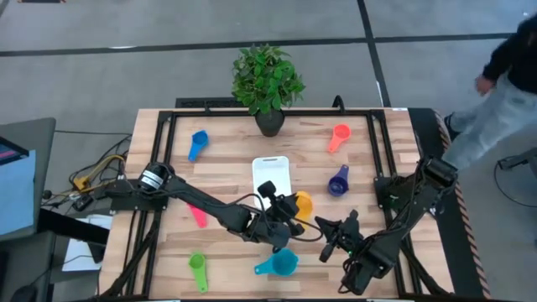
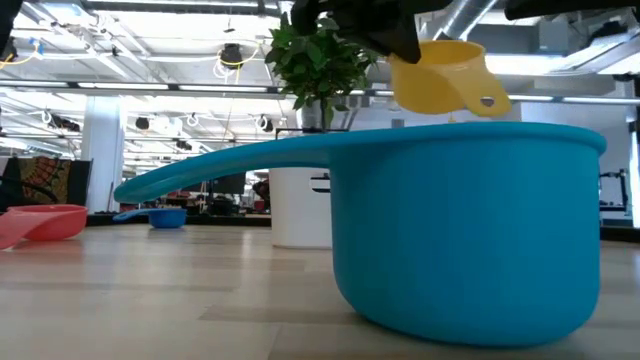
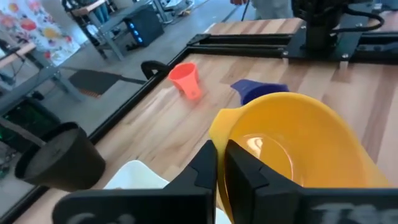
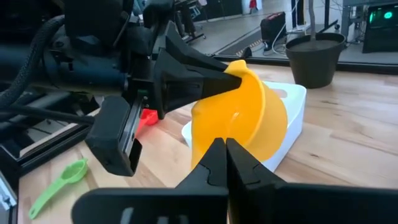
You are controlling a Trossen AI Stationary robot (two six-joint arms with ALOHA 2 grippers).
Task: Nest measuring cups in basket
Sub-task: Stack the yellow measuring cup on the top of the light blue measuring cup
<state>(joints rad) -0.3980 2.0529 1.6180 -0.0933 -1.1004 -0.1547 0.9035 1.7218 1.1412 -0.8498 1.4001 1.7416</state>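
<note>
My left gripper [image 1: 287, 210] is shut on the yellow-orange cup [image 1: 304, 204], which is in the air by the white basket's [image 1: 271, 176] near right corner. My right gripper [image 1: 331, 233] is shut and holds nothing; it hangs just right of and nearer than that cup [image 4: 239, 118]. The teal cup [image 1: 281, 264] stands on its base near the table's near edge. The others lie scattered: green [image 1: 199, 270], pink [image 1: 197, 216], blue [image 1: 198, 143], red-orange [image 1: 338, 137] and purple [image 1: 338, 180]. My left gripper pinches the yellow-orange cup's wall at the rim [image 3: 219, 134], one finger [image 3: 245, 171] inside the bowl and the other [image 3: 200, 169] outside. The fingers come slanting down from the table's left. The cup [image 2: 440, 75] is lifted clear and tilted, its holed handle [image 2: 487, 100] pointing away from the fingers.
A dark plant pot [image 1: 269, 122] with a green plant stands at the far edge behind the basket. A black metal frame [image 1: 377, 143] runs around the table. A person [image 1: 503, 75] is beyond the far right corner. Cables lie off the left edge.
</note>
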